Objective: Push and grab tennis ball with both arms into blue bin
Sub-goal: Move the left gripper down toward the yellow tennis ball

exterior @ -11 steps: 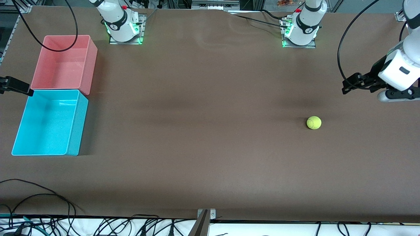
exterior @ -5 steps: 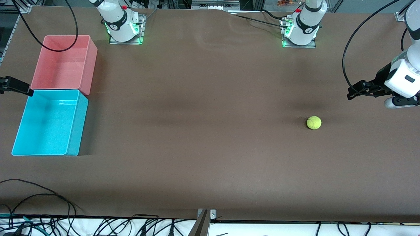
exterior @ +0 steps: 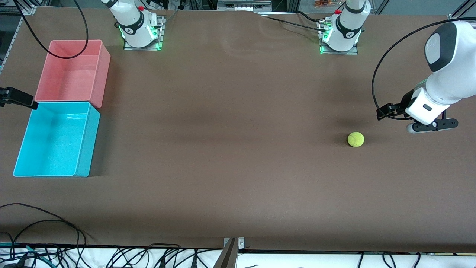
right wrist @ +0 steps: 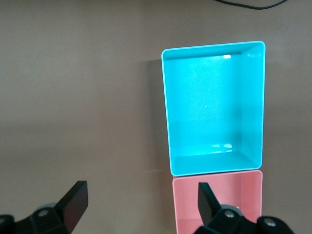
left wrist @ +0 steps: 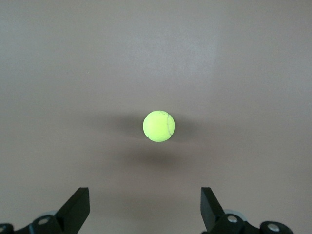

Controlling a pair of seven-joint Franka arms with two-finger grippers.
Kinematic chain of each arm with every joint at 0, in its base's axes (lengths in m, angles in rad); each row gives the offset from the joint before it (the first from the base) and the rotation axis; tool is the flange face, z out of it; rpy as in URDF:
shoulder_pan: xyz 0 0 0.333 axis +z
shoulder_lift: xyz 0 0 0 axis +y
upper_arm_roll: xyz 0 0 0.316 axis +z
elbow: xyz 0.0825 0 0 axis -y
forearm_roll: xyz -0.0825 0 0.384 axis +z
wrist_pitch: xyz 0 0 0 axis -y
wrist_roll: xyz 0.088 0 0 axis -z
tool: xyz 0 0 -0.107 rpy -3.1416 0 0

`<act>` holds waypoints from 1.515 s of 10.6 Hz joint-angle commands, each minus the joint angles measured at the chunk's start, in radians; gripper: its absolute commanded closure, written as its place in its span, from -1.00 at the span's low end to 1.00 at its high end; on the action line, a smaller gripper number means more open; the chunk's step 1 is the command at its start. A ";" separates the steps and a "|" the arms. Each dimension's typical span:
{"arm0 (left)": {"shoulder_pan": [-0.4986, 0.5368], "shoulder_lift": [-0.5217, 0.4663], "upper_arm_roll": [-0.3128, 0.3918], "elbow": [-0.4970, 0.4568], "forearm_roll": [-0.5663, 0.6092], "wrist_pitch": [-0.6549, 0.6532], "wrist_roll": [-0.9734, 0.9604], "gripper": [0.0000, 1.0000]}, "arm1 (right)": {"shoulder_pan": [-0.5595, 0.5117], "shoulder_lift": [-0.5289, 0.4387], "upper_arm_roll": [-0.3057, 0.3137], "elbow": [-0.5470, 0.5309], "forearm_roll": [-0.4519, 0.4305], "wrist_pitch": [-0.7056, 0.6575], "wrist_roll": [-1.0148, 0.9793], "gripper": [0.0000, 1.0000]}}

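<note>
Tennis ball (exterior: 356, 139) on table | left claw (left wrist: 145, 212) above, agape, empty | right claw (right wrist: 140, 207) agape, empty

no legible text, brand, number or sign anywhere; the tennis ball (left wrist: 159, 126) shows only a faint seam, and the small dark round marks on the arm bases (exterior: 349, 35), well apart from the ball toward the robots, cannot be read.
</note>
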 commanded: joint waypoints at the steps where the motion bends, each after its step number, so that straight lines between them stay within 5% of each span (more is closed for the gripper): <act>1: 0.001 0.029 -0.005 0.003 0.033 0.033 0.012 -1.00 | -0.011 0.011 0.003 0.016 0.005 -0.005 -0.014 -1.00; 5: -0.016 0.029 -0.005 -0.126 0.033 0.232 0.004 -1.00 | -0.015 0.012 0.003 0.016 0.005 -0.005 -0.014 -1.00; 10: -0.002 0.021 0.000 -0.244 0.033 0.311 0.012 -0.90 | -0.018 0.014 0.001 0.016 0.006 -0.005 -0.014 -1.00; 15: -0.003 0.019 0.000 -0.284 0.047 0.308 0.158 1.00 | -0.021 0.017 0.001 0.016 0.006 -0.005 -0.014 -1.00; 16: -0.003 0.021 0.000 -0.284 0.053 0.311 0.305 1.00 | -0.023 0.017 0.003 0.016 0.008 -0.007 -0.014 -1.00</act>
